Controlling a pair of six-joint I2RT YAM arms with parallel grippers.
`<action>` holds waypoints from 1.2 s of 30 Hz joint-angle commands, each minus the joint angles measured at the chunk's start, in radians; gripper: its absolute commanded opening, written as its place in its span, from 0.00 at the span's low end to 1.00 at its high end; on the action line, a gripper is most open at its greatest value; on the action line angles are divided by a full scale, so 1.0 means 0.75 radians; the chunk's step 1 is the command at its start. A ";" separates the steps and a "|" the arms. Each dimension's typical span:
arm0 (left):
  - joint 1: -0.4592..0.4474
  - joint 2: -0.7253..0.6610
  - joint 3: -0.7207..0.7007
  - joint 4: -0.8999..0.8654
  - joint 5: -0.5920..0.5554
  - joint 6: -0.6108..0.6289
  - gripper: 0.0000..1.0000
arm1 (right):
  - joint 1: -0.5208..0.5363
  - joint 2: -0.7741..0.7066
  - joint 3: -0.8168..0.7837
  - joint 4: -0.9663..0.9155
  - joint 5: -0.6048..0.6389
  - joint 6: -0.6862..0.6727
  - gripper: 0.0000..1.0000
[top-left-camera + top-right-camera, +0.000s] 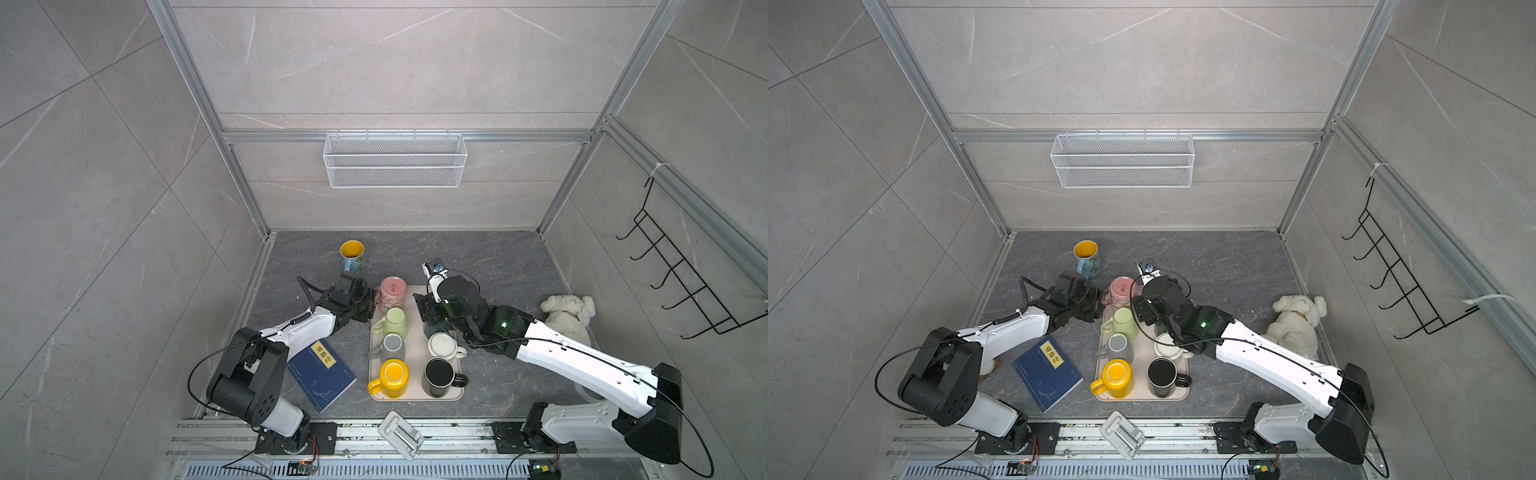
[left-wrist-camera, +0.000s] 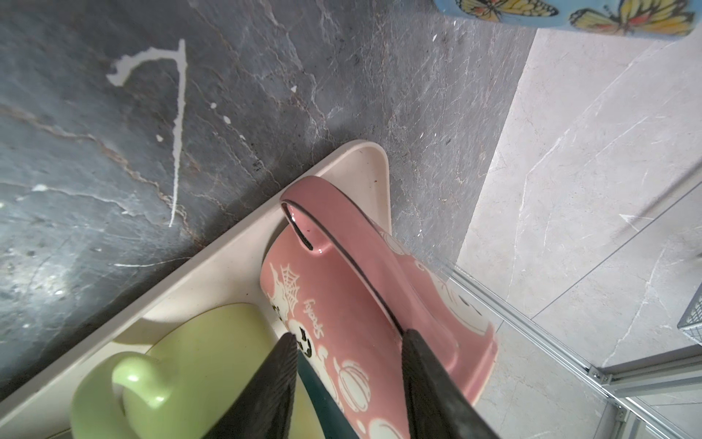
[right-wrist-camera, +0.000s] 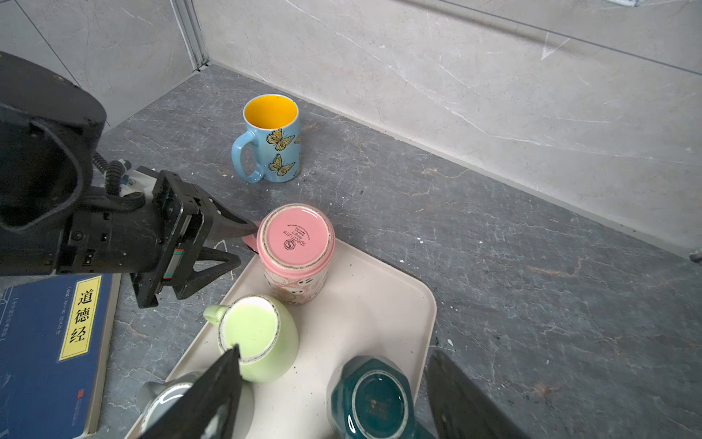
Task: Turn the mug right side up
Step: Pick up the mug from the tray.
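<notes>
Getting a square hold on the handle is what this step calls for, as I judge it. The pink mug (image 1: 392,291) stands mouth-down on the far left corner of the tray (image 1: 417,361), just below the centre of both top views.

The left gripper (image 3: 246,245) reaches in from the left of the frame with its jaws apart, one on each side of the handle (image 2: 342,235). In the right wrist view the upper finger (image 3: 233,225) touches the mug by the handle while the lower one hangs clear, so nothing is clamped yet.

Centre the strap between the pads before squeezing, or the mug will likely skid on the tray. The green mug (image 3: 258,342) stands just beside it, lower in that frame. So lift straight up first, roll the wrist only once clear, then set the mug down on bare bench (image 3: 494,247).

The right gripper (image 3: 334,351), jaws wide and holding nothing, hovers over the teal mug (image 3: 374,399) at the bottom of the frame. It should stay out of the swing.
</notes>
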 commanded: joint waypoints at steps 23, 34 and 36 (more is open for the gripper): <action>-0.001 0.156 0.116 0.119 -0.087 -0.118 0.47 | -0.019 -0.018 -0.029 -0.008 0.018 0.016 0.79; -0.001 0.243 0.165 0.166 -0.072 -0.125 0.47 | -0.029 -0.014 -0.036 -0.007 0.019 0.015 0.80; -0.001 0.254 0.177 0.168 -0.072 -0.120 0.46 | -0.031 -0.013 -0.036 -0.008 0.017 0.013 0.80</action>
